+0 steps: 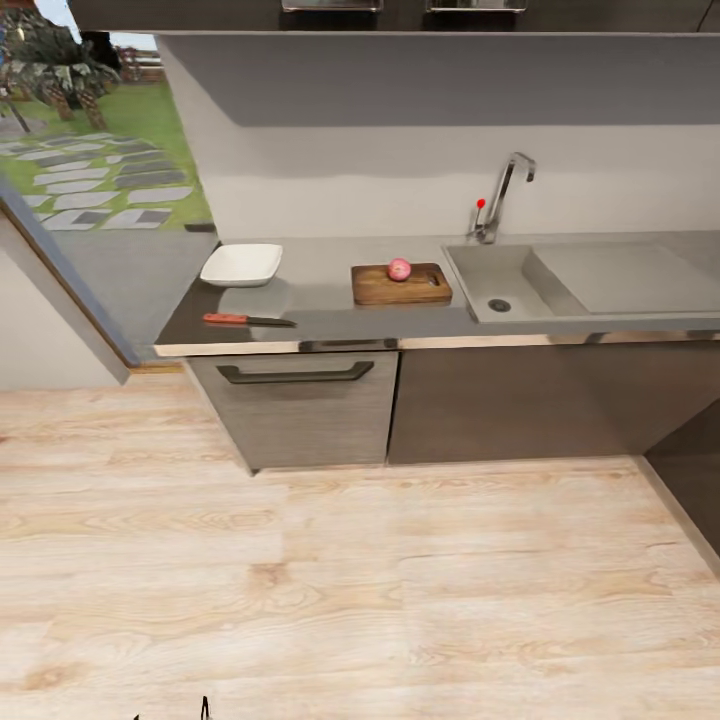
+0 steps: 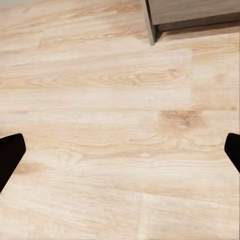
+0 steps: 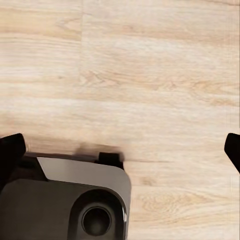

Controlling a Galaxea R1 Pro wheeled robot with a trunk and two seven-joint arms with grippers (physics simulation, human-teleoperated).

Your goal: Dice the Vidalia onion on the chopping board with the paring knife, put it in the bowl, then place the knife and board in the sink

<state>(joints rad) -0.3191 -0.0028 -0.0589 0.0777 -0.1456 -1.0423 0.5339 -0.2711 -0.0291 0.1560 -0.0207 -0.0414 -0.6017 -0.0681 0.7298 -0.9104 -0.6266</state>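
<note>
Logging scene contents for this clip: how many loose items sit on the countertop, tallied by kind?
Bowl: 1
Knife: 1
Chopping board: 1
Onion, resting on the board: 1
Total: 4

Light oak plank floor (image 1: 350,590) extends to grey base cabinets (image 1: 300,410), one fitted with a dark bar handle (image 1: 295,375). Plain pale wall (image 1: 400,180) rises behind, beneath dark upper cabinets (image 1: 400,12). A glazed opening (image 1: 90,120) reveals lawn and stepping stones.
</note>
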